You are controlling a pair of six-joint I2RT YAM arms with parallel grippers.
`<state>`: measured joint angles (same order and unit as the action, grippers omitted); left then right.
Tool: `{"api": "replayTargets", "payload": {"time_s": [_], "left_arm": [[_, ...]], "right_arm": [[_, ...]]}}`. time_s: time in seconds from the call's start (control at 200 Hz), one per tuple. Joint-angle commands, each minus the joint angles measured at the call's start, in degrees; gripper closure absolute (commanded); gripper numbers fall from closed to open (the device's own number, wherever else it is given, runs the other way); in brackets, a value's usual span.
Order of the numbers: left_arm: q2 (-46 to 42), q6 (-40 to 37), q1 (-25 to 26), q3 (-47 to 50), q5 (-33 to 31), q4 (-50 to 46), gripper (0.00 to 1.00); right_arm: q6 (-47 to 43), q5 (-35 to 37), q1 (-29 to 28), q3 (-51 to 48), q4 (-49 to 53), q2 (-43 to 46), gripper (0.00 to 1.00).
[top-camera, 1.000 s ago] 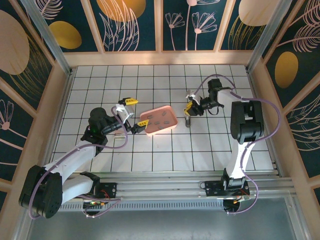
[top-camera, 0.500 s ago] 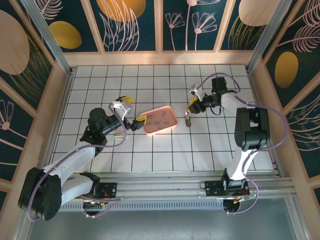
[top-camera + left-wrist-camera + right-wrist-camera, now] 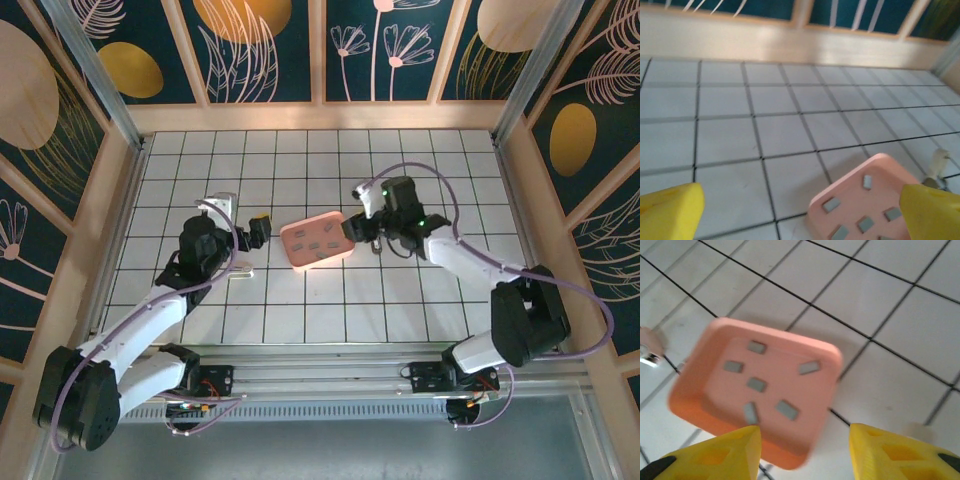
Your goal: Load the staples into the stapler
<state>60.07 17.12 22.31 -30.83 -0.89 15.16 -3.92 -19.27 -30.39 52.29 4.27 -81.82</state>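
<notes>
The staples [image 3: 756, 385] are several small grey strips lying loose in a pink tray [image 3: 318, 241]; they also show in the left wrist view as staples [image 3: 866, 223]. My right gripper [image 3: 805, 450] hangs open just above the tray's right corner, nothing between its yellow fingers. From above, the right gripper [image 3: 357, 230] is at the tray's right edge. The stapler [image 3: 374, 243] lies free on the tiles just right of the tray, half hidden by that arm; the stapler [image 3: 647, 352] shows at the left wrist view's right edge. My left gripper [image 3: 246, 214] stands wide open left of the tray, apart from it.
The white tiled floor [image 3: 300, 160] is ringed by a wooden rim [image 3: 320, 118] with patterned panels behind it. Cables loop from both arms. Open tiles lie behind and in front of the tray.
The right gripper has opened, let go of the stapler and swung left over the tray's edge. The left gripper has drawn back from the tray's left side.
</notes>
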Motion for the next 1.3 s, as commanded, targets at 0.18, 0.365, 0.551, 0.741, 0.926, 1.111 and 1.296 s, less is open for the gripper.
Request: {"api": "replayTargets", "payload": {"time_s": [0.18,0.365,0.551,0.741,0.926,1.111,1.296], "left_arm": [[7.52,23.69,0.19,-9.87,-1.66,-24.37,0.01],[6.52,41.04,0.19,-7.73,-0.19,-27.87,0.01],[4.63,51.19,0.20,-6.56,-4.66,-32.11,0.01],[8.83,57.15,0.17,-7.73,-2.82,-35.22,0.04],[14.90,61.12,0.11,-9.48,1.25,-38.54,0.11],[17.77,60.49,0.00,-10.37,0.89,-37.75,0.15],[20.28,60.13,-0.70,-10.68,1.52,-36.43,0.23]], "right_arm": [[20.72,4.10,-7.92,-2.21,-20.88,-1.64,0.51],[27.89,4.94,-9.31,-3.34,-29.75,-4.78,0.51],[27.58,4.69,-9.77,-3.77,-30.91,-5.53,0.51],[26.79,4.59,-9.77,-4.02,-30.54,-5.61,0.51],[26.42,4.98,-9.86,-4.22,-30.21,-5.22,0.51],[26.11,5.94,-10.12,-4.85,-29.51,-4.49,0.51],[25.73,6.85,-10.21,-5.45,-28.94,-3.57,0.51]]}}
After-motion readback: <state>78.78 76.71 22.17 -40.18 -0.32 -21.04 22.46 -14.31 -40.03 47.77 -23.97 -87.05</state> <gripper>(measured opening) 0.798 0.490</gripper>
